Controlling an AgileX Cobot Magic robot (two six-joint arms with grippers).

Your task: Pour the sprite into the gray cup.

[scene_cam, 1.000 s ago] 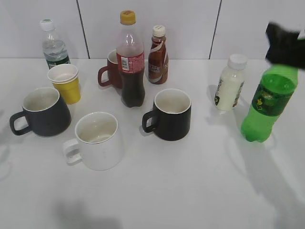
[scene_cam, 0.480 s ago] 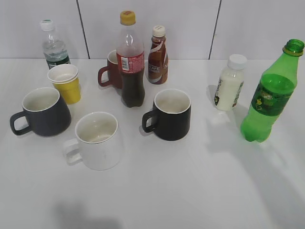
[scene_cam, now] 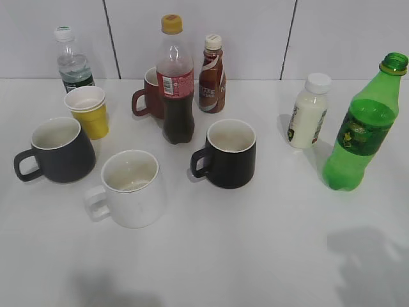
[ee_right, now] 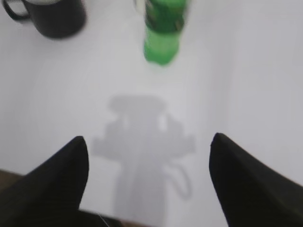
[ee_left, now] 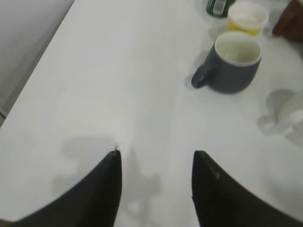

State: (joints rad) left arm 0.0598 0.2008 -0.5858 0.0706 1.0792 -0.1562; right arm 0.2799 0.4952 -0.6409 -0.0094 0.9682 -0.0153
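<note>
**Q:** where's the sprite at, and what are your grippers doing?

**Me:** the sprite [scene_cam: 360, 136] stands upright at about 3 o'clock on the white table [scene_cam: 255, 256], cap on, leaning a touch in the exterior view, just beside the small white milk bottle [scene_cam: 306, 112]. Nothing's touching it. My right gripper [ee_right: 148, 142] hangs above bare table with its jaws spread wide and empty; from that wrist camera the bottle sits at 12 o'clock, blurry, with the black mug [ee_right: 52, 16] at 10.

**Q:** and the gray cup?

**Me:** the gray cup [scene_cam: 57, 149] is way over at 9 o'clock, upright, handle pointing left, well apart from the sprite. The yellow paper cup [scene_cam: 88, 110] is right behind it, the white mug [scene_cam: 130, 187] in front to the right. My left gripper [ee_left: 156, 156] is also released, holding nothing, with the cup at 1 o'clock in its view.
</note>
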